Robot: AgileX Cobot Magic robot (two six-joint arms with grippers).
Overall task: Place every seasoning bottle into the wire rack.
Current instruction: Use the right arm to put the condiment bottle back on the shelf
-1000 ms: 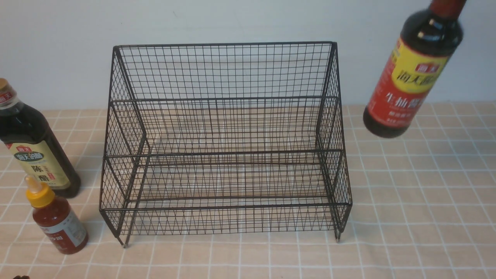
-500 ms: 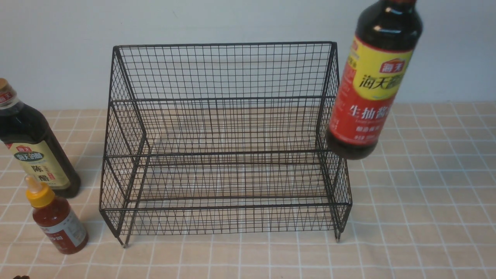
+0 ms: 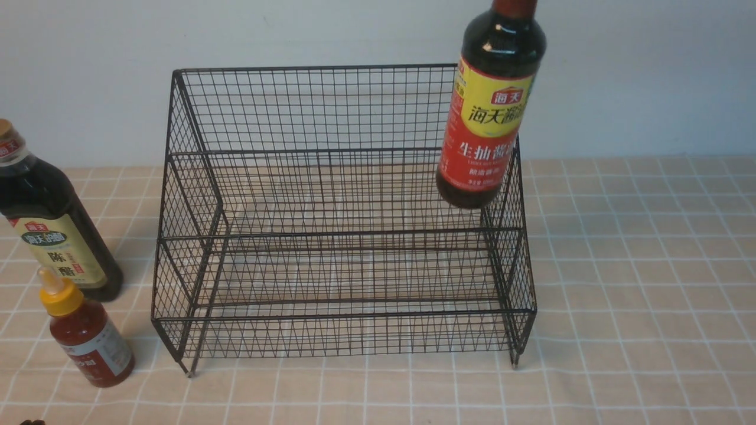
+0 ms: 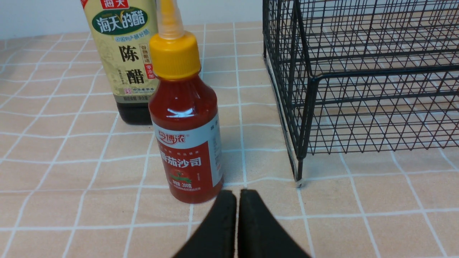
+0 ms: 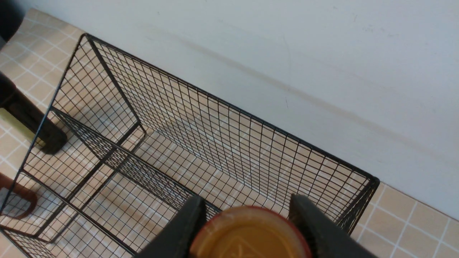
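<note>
Moved: the tall dark bottle (image 3: 490,118) had swung in from well out past the right side of the wire rack (image 3: 331,67) to hang over its right end. Its lean had eased, so it stood close to upright, red neck up.
Unmoved: the rack, the cream-label bottle (image 3: 50,230) and the small red sauce bottle (image 3: 88,339) sat where they had been. Both bottles stood on the checked cloth (image 3: 638,283) off the rack's left side, the red one in front of and just beside the other.
Right gripper (image 5: 247,206): its fingers pinched the tall dark bottle just below the cap (image 5: 249,234) and carried its whole weight. Only the wrist view showed the grip.
Left gripper (image 4: 237,193): its fingers were pressed together with nothing between them, low over the cloth and just short of the small red sauce bottle.
Bottle height: its base was clear of the wire and above the tiers. Whether it lined up with the upper or the lower tier could not be told.
Rack contents: no bottle was in it.
Meaning: the carry looked nearly finished, and lowering onto a tier seemed the step due. Two more bottles remained after this one.
Risk: the base hung close to the right side wall, so a straight descent could catch the wire.
</note>
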